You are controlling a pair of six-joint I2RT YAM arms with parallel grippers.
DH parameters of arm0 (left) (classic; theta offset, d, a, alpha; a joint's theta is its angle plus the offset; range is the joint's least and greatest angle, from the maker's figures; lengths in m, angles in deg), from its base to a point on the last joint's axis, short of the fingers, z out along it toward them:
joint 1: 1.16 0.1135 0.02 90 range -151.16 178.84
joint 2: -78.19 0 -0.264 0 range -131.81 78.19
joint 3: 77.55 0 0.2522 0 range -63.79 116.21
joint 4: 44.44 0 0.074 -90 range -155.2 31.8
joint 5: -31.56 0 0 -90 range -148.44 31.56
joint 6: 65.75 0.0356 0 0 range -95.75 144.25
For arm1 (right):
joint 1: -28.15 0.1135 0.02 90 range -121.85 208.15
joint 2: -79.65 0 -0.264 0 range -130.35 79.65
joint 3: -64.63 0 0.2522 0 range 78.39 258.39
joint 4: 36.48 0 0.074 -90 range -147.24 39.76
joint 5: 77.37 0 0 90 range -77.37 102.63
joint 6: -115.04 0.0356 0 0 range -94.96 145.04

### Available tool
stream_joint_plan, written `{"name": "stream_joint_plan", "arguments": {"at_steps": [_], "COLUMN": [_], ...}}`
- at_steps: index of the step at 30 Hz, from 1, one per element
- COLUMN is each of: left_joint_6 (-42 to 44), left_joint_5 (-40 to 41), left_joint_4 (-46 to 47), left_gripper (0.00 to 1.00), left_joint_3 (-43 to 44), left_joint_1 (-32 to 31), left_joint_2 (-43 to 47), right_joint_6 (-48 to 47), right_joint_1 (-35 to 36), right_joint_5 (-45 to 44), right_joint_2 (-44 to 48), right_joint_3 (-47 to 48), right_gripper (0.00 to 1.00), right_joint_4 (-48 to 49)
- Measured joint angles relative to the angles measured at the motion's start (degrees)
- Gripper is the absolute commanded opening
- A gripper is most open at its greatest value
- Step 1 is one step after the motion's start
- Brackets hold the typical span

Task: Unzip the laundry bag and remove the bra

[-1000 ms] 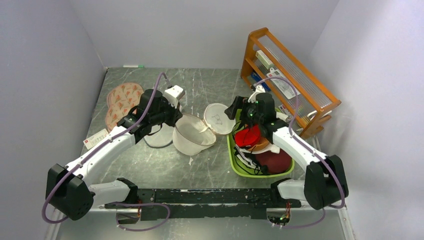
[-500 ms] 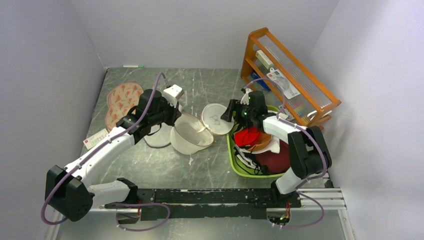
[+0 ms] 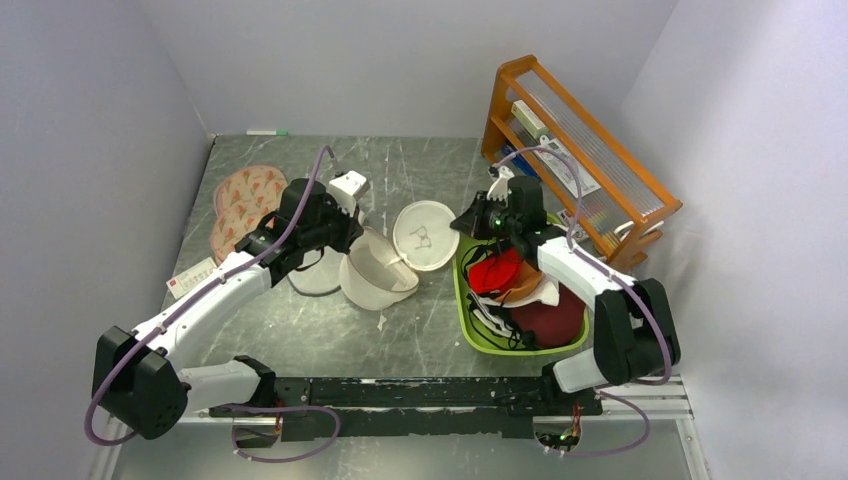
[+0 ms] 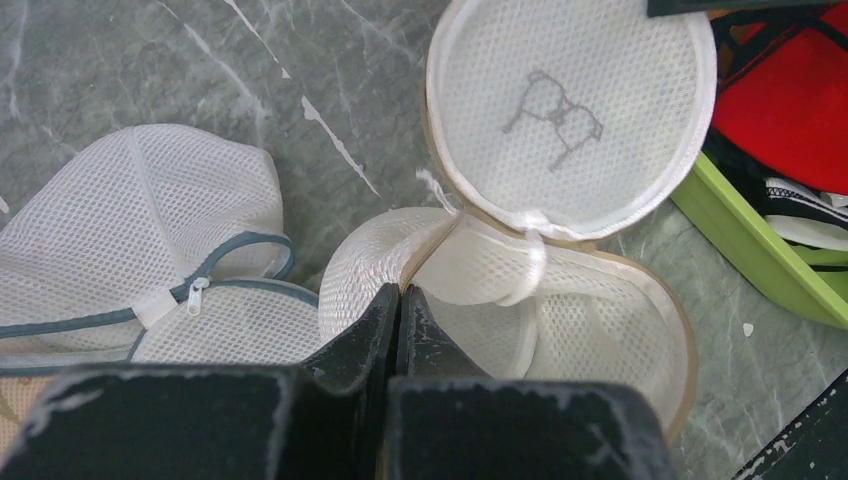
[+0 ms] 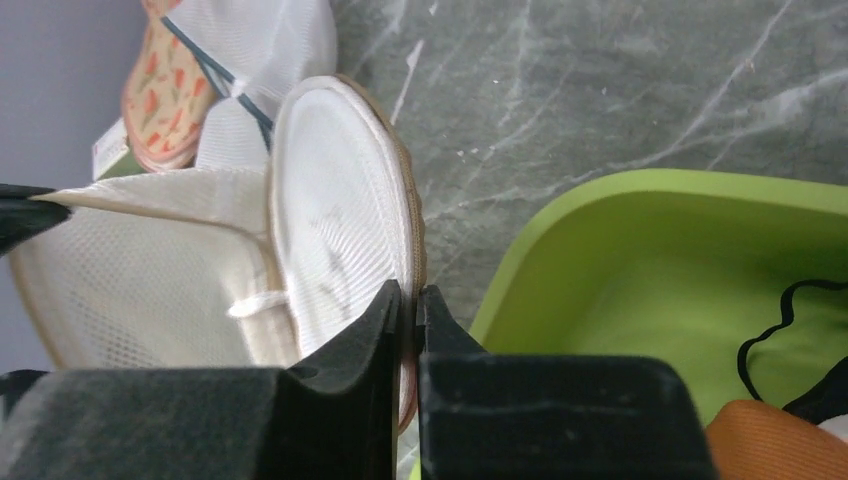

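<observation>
1. Top view: your laundry bag [image 3: 380, 285] lies unzipped and spread open like a clamshell at the centre of the table [image 3: 420, 340]. Its lid is tilted up at mid-frame, with the dark spectacle mark facing the camera.
2. Top view: your left gripper [image 3: 352, 238] is pinched closed on the upper left rim of the bag's lower half. Your right gripper [image 3: 463, 224] is pinched closed on the lid's right edge.
3. Top view: the bra [image 3: 497, 272] is outside the bag, on top of the pile in the green tray [image 3: 463, 300] right of centre. A maroon cloth [image 3: 550, 322] lies just below it in frame.
4. Top view: a white mesh bag [image 3: 318, 278] sits partly under your left arm, and a pink patterned bag [image 3: 245, 190] lies at the left. A wooden rack [image 3: 580, 150] stands at the upper right.
5. Left wrist view: the fingers [image 4: 380, 315] meet at bottom centre with the bag's rim fabric nipped between them. The lid fills the upper centre and the lower half opens toward the lower right. The white mesh bag lies at the left, and the bra and tray sit at the right edge.
6. Right wrist view: the fingers [image 5: 385, 310] are all but closed at bottom centre, with the lid's tan rim clamped between them. The lid stands edge-on at left of centre and the tray fills the right. You cannot tell what the orange piece in the lower right corner is.
</observation>
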Motion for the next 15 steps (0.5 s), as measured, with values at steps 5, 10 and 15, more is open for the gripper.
{"name": "stream_joint_plan", "arguments": {"at_steps": [5, 10, 15], "left_joint_6": [0.00, 0.22, 0.17], "left_joint_5": [-0.57, -0.98, -1.11], "left_joint_4": [0.00, -0.02, 0.02], "left_gripper": [0.27, 0.54, 0.70], "left_joint_3": [0.00, 0.09, 0.09], "left_joint_1": [0.00, 0.00, 0.00], "left_joint_2": [-0.02, -0.04, 0.39], "right_joint_6": [-0.42, -2.25, -7.21], "right_joint_1": [0.02, 0.15, 1.77], "right_joint_5": [0.20, -0.83, -5.25], "right_joint_2": [3.80, 7.34, 10.05], "right_joint_3": [1.07, 3.15, 10.67], "right_gripper": [0.00, 0.00, 0.00], "right_joint_4": [-1.60, -5.88, -12.90]}}
